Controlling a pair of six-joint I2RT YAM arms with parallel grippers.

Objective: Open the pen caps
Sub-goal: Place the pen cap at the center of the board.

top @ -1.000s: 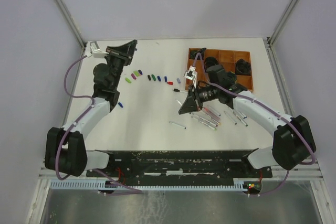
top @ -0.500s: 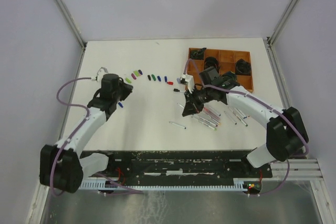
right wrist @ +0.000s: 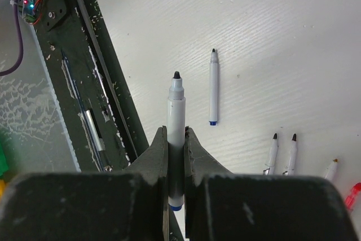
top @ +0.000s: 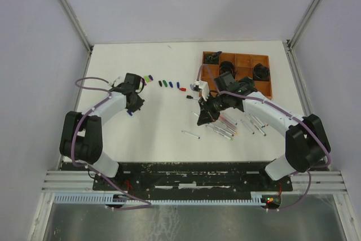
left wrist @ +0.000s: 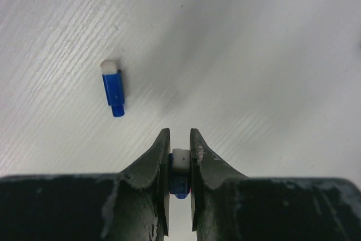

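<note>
Only the left wrist view shows the left jaws pinched narrowly on a blue cap [left wrist: 180,160]. A loose blue cap [left wrist: 113,88] lies on the counter [left wrist: 254,55] ahead-left of them. Overhead, a row of caps [top: 169,84] sits between the arms. The right jaws clamp an uncapped pen [right wrist: 176,105], and a second pen [right wrist: 213,86] lies just beside it.

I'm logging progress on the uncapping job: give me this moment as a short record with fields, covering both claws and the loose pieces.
left claw: shut on held blue cap
right claw: shut on held pen, tip bare
loose blue cap: flat on the table, apart from the left claw
loose pen: uncapped, flat on the table
row of caps: on the table, left of the tray
</note>
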